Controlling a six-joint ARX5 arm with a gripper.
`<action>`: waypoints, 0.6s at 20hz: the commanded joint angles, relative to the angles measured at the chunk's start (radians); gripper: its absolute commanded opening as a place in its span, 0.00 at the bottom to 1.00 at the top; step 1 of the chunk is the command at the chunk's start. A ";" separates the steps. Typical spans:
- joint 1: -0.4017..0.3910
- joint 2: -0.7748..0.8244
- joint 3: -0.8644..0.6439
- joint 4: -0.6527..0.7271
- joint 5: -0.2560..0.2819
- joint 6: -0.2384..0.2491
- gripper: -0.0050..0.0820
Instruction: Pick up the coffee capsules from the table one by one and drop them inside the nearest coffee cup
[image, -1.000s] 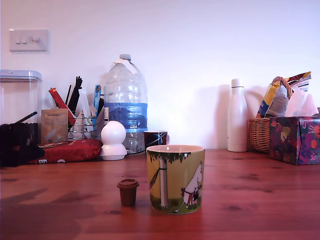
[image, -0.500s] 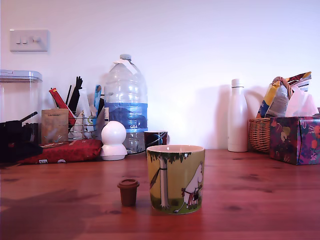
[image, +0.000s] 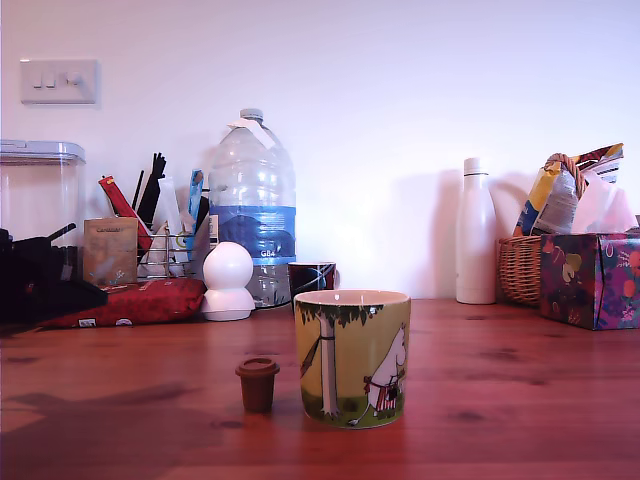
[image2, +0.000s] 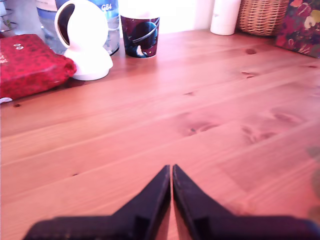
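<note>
Low over the table (image2: 215, 125), the gripper (image2: 171, 172) has its two dark fingers pressed tip to tip, with only a hairline seam between them and nothing caught there. Bare wood lies straight ahead of it in the wrist view; further off stand a white round-topped ornament (image2: 84, 40), a small dark glossy cup (image2: 140, 36) and a red packet (image2: 30, 62), none of them part of the job. From the exterior view the arm shows only as a dark shape at the far left edge, well apart from the work. A brown capsule (image: 257, 383) stands upright on the table just beside the yellow-green mug (image: 351, 357), on the mug's left in the exterior view, apart from it by a narrow gap. No cream-white capsule can be made out in either picture; whether one sits inside the mug cannot be told. By my reading the step in hand is the reach for the brown capsule, not yet begun in earnest. The next move calls for spreading the fingers, swinging across to the capsule, coming down around its tapered body without nudging the mug, and closing gently so the small pod does not tip.
</note>
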 joint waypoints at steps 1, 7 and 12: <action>-0.002 0.008 -0.040 0.023 0.014 0.005 0.03; -0.027 -0.050 -0.164 0.108 0.051 -0.031 0.03; -0.164 -0.110 -0.211 0.087 0.073 -0.035 0.03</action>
